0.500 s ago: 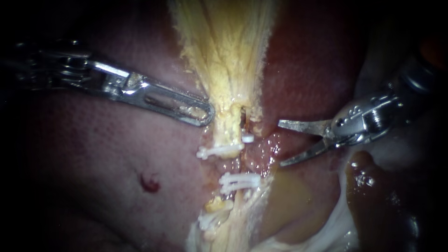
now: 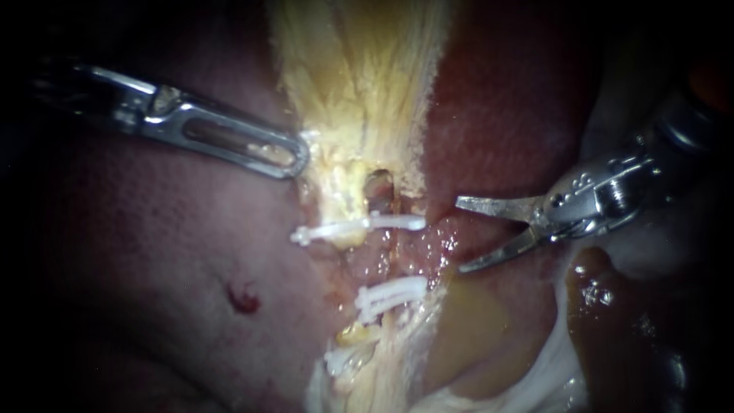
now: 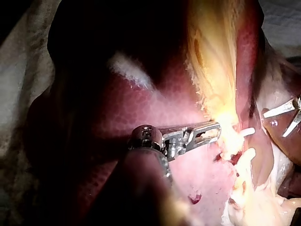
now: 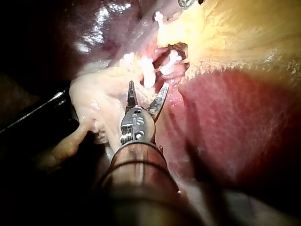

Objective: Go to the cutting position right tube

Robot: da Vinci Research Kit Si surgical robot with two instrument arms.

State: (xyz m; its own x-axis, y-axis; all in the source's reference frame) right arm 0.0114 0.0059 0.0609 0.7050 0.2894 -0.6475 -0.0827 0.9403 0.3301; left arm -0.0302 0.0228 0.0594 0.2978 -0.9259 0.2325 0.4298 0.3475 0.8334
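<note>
Here, in the endoscope view, your left instrument [image 2: 298, 160] comes in from the left with its jaws closed on the edge of the yellow tissue band [image 2: 359, 84], which is stretched toward that side. A small opening [image 2: 378, 187] shows in the band just beside the tip. Below the opening an upper clip [image 2: 397, 222] and a middle clip [image 2: 391, 294] cross the right tube [image 2: 399, 256], whose wet reddish stretch lies between them, and a third clip [image 2: 342, 359] sits lower down. Your right instrument [image 2: 460, 235] holds its two blades apart, gripping nothing, with their tips just to the right of that stretch and not touching it. Dark red liver [image 2: 191, 291] lies on both sides. In the left wrist view your left instrument's jaws lie together at the bright yellow edge, with two white clips just ahead of them and the open blades of your other instrument farther on. In the right wrist view the spread blades point at the clips, which lie just ahead of the tips, with the opening beyond them. You cannot tell there whether a blade touches tissue.
</note>
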